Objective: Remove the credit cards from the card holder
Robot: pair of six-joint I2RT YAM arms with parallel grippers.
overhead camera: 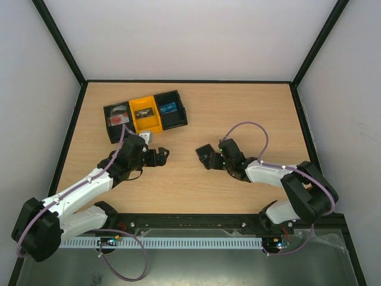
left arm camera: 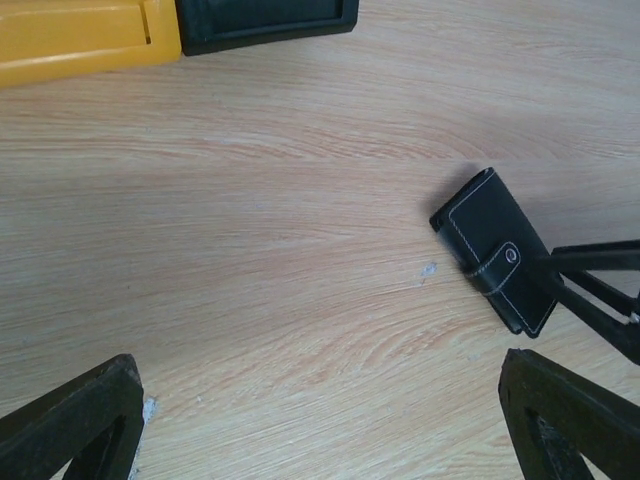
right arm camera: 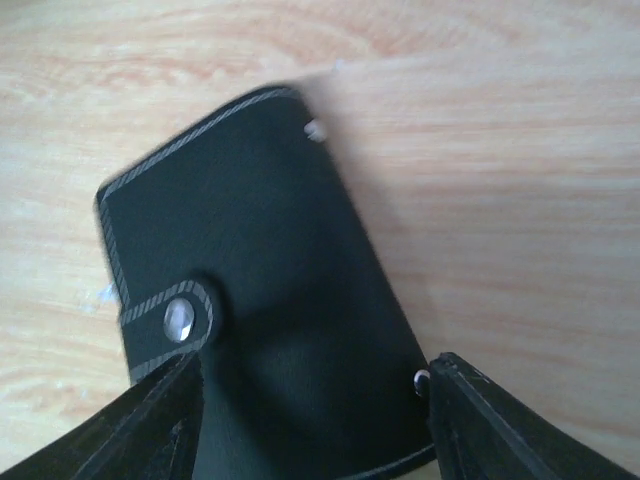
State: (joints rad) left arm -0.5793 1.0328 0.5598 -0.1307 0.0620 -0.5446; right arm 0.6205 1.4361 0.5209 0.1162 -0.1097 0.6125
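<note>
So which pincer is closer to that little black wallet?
The right. The right pincer straddles one end of the wallet, with a finger on each side. The left pincer stands open, well off to the wallet's other side.

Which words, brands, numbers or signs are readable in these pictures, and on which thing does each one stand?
No text can be read in any view.
card holder: plain black with pale stitching, no brand or label visible.
snap on its tab: bare metal, blurred, no mark readable.
tray: the contents of its compartments are too small to read.
</note>
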